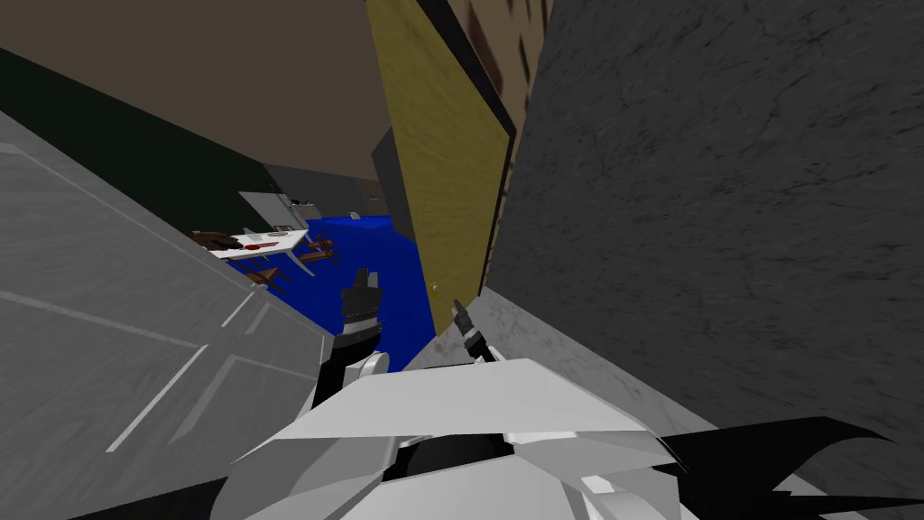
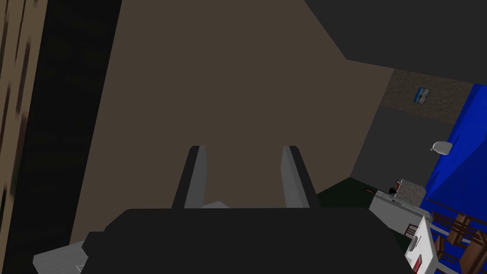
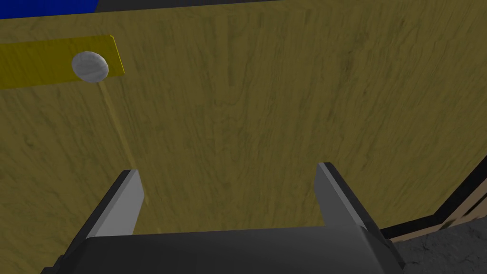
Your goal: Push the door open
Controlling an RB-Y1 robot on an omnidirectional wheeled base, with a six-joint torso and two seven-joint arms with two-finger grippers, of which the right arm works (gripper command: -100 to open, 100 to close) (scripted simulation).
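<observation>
Door (image 3: 266, 109) ajar before right gripper (image 3: 227, 168)

There was one yellow-brown wood-grain door (image 1: 451, 181), bearing one round grey knob (image 3: 90, 66). Beyond it stood one white table (image 1: 266, 242) and at least two brown wooden chairs (image 1: 271, 275). Two grippers showed: the left gripper (image 2: 243, 151) and the right gripper (image 3: 228, 167), each with two fingers.

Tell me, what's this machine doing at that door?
The robot is set to push a yellowish wooden door open. Its right gripper, fingers open, points at the door's face near the round grey knob; whether it touches, I cannot tell. The door stands partly open, with a blue floor beyond. The left gripper, also open, hangs beside, holding nothing.
</observation>
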